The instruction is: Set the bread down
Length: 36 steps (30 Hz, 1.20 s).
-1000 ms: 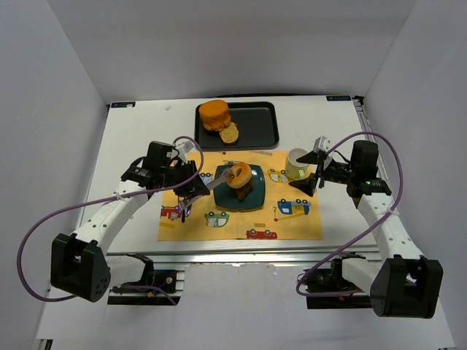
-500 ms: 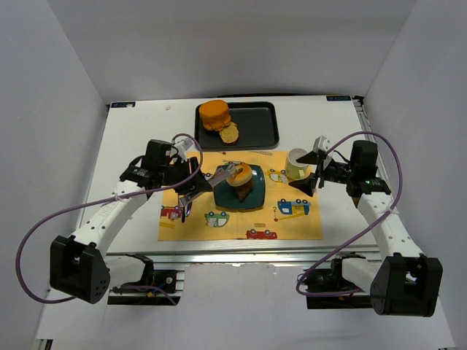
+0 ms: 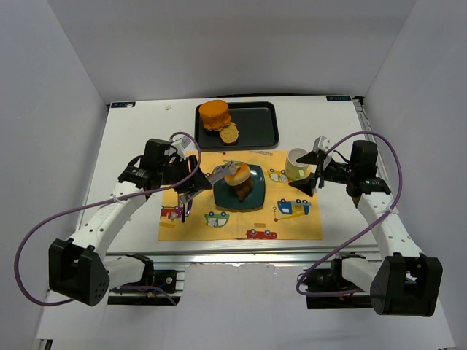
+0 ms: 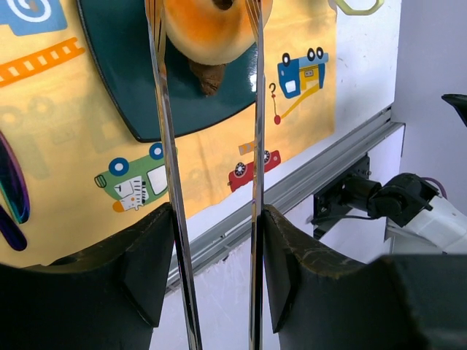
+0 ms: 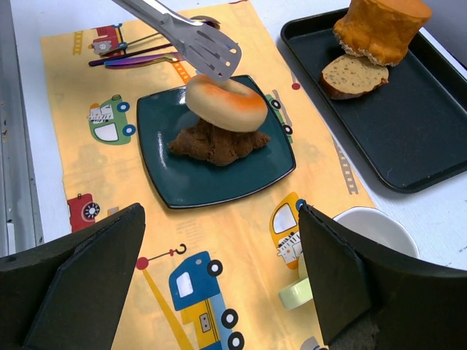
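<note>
The bread (image 3: pixel 237 173), a round orange-topped bun, rests on a brown piece (image 5: pixel 215 146) on the dark teal plate (image 3: pixel 255 197). My left gripper (image 3: pixel 191 191) is part open, holding metal tongs (image 3: pixel 211 182), whose two arms stand spread apart. In the left wrist view the arms of the tongs (image 4: pixel 166 146) flank the bread (image 4: pixel 211 29) close on both sides. In the right wrist view one tong blade (image 5: pixel 182 33) lies at the far top edge of the bread (image 5: pixel 226 102). My right gripper (image 3: pixel 310 175) hangs open and empty over the mat, right of the plate (image 5: pixel 190 182).
A yellow placemat (image 3: pixel 241 219) with car prints lies under the plate. Cutlery (image 3: pixel 182 208) lies on its left part. A pale green mug (image 3: pixel 297 164) stands beside my right gripper. At the back a black tray (image 3: pixel 255 127) holds a loaf (image 3: pixel 214 113) and a slice (image 3: pixel 229 133).
The tong arms have spread apart around the bread, which now sits on the brown piece on the plate. The right arm has not moved.
</note>
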Each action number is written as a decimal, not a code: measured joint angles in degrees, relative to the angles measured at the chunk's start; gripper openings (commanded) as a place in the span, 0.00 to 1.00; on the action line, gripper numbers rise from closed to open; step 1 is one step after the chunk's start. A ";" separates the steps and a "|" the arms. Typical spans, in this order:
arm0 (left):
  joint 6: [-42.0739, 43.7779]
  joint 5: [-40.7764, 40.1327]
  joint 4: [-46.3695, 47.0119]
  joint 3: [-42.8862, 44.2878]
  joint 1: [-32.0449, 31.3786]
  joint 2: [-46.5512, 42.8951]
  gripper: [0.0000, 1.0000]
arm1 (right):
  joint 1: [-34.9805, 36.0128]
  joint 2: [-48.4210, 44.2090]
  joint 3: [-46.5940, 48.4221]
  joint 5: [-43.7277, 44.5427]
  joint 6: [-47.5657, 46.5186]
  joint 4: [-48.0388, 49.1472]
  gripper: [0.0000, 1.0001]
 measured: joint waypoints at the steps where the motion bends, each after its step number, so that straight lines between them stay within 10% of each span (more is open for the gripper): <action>1: 0.11 -0.26 -0.37 0.15 0.00 -0.09 0.59 | 0.00 0.00 0.00 -0.02 0.00 0.00 0.89; 25: 0.98 -2.10 -2.34 0.55 0.83 -2.25 0.55 | 0.00 0.00 0.00 -0.83 0.02 0.00 0.89; 30: 0.55 -4.94 -2.29 0.66 3.63 -2.51 0.07 | 0.00 0.00 0.00 -0.83 0.02 0.00 0.89; 36: 4.22 -15.04 -0.68 0.20 15.63 -3.56 0.00 | 0.00 0.00 0.00 -0.87 0.02 0.02 0.90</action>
